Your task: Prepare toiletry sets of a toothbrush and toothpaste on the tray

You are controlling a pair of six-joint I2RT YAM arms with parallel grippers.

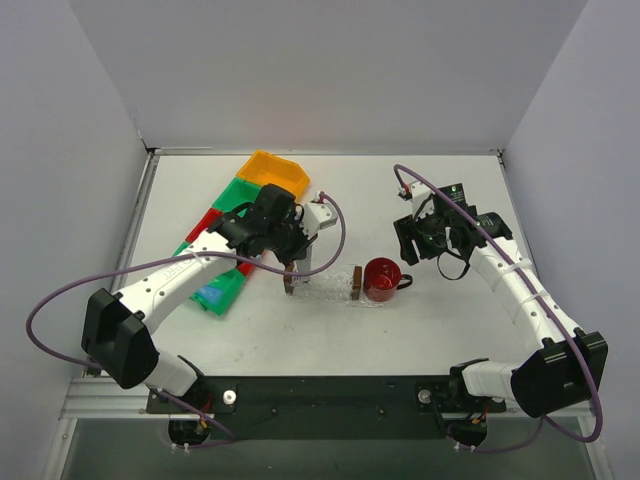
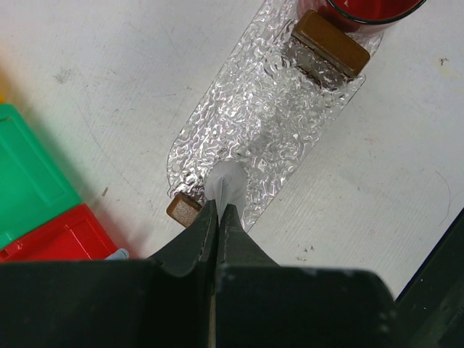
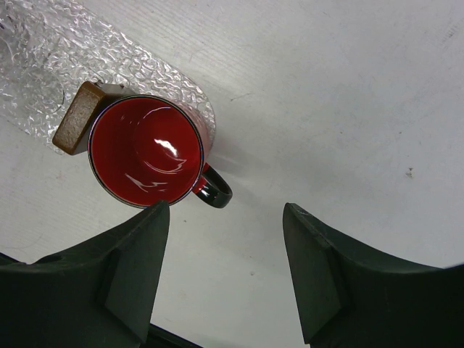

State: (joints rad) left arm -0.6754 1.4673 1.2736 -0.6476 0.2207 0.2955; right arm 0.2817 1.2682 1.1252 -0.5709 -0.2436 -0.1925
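The long, clear, pebble-textured tray (image 2: pixel 268 109) looks like glass or hard plastic, its dimpled face glittering. The two brown blocks at its ends (image 2: pixel 330 43) look like matt wood. The round red mug (image 3: pixel 145 152) is glazed and very glossy inside, and its black handle (image 3: pixel 214 190) shines too. The white bench (image 3: pixel 348 87) is matt, faintly scratched and speckled. The yellow, green and red bins (image 1: pixel 272 172) are smooth moulded plastic. The left pincer (image 2: pixel 219 210) and right pincer (image 3: pixel 225 210) are dull black plastic. The pale grey-white sliver (image 2: pixel 229 181) nipped by the left pincer looks smooth.
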